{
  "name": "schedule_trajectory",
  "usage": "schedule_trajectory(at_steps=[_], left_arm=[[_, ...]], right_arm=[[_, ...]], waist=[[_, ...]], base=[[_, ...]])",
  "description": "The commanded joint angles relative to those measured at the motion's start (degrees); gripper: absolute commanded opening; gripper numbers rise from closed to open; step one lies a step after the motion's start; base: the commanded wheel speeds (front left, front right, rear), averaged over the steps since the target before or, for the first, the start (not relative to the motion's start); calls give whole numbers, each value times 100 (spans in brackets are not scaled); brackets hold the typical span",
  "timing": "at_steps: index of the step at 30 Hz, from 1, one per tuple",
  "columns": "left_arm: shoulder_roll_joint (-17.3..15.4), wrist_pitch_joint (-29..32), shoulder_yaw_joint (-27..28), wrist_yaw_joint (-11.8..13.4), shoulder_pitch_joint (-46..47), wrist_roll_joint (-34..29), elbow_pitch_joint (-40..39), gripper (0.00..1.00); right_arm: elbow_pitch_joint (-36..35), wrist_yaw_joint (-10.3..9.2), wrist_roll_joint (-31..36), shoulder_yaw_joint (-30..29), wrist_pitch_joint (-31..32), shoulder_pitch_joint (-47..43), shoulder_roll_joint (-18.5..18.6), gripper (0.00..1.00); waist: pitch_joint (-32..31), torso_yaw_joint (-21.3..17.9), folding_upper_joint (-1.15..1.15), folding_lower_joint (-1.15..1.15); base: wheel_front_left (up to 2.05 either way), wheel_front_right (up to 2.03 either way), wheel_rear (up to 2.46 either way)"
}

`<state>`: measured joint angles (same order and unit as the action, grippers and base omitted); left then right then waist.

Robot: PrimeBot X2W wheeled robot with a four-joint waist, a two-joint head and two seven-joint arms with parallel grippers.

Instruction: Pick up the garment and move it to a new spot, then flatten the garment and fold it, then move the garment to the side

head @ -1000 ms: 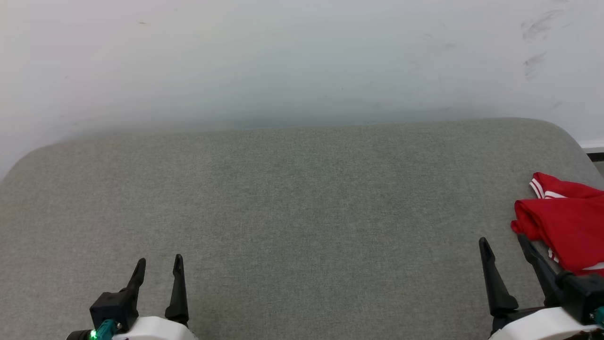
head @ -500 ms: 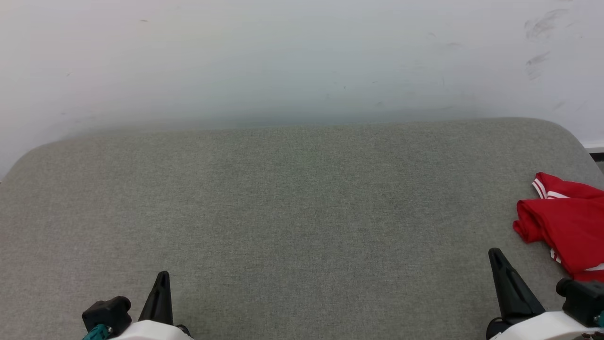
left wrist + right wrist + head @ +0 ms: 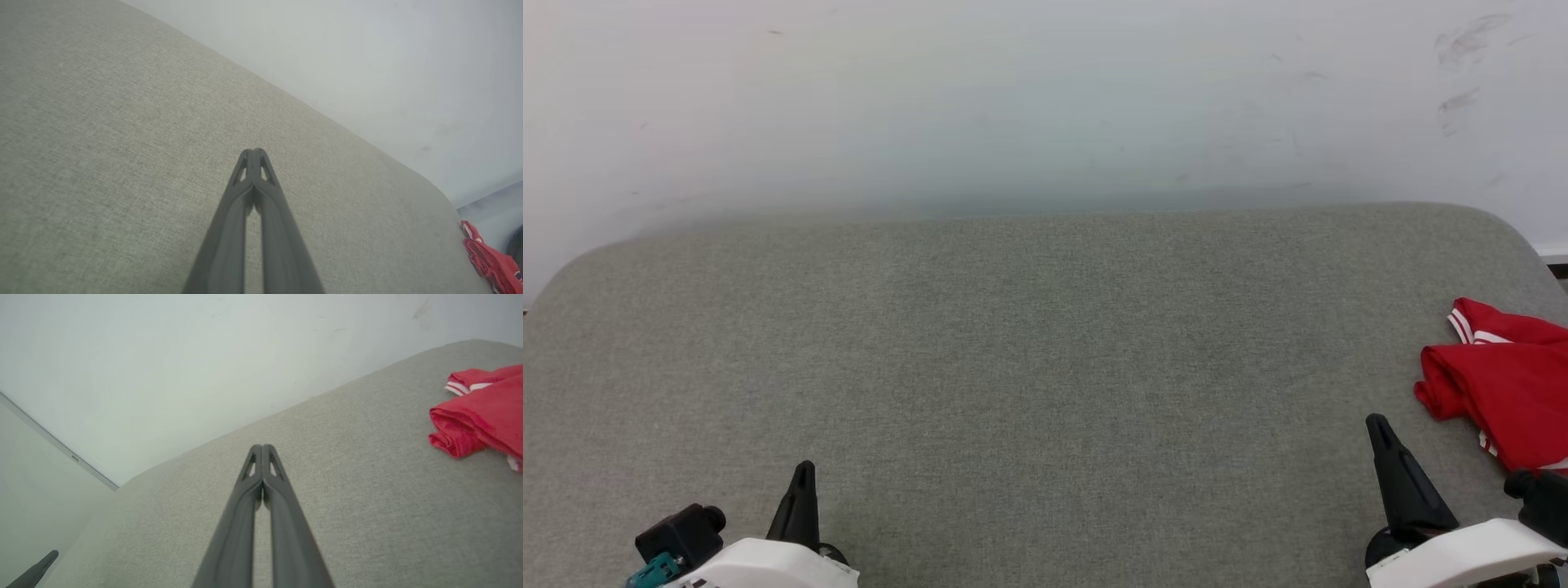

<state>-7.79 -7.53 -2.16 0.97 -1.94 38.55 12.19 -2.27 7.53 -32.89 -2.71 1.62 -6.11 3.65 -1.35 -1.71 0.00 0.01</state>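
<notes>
Nearest the robot, the left gripper [image 3: 253,152] is held well above the grey fabric surface [image 3: 1045,367], its two dark fingers pressed together at the tips, and the right gripper [image 3: 262,447] is likewise closed on nothing. Just beyond the right gripper and to its right, the garment [image 3: 1507,392] lies bunched in red folds at the surface's right edge, with striped red-and-white trim showing. Behind rises a pale, faintly scuffed wall [image 3: 1013,98].
</notes>
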Motion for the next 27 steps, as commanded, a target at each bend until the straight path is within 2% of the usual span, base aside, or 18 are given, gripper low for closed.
schedule_trajectory(at_steps=[1,27], left_arm=[[3,50,63,-58,171,222,-59,0],[179,534,358,-344,425,2055,24,0]], right_arm=[[-14,-2,-266,8,15,186,62,0],[559,-2,-2385,-14,89,573,103,0]], waist=[[2,3,0,0],[42,46,0,0]], base=[[0,0,0],[0,0,0]])
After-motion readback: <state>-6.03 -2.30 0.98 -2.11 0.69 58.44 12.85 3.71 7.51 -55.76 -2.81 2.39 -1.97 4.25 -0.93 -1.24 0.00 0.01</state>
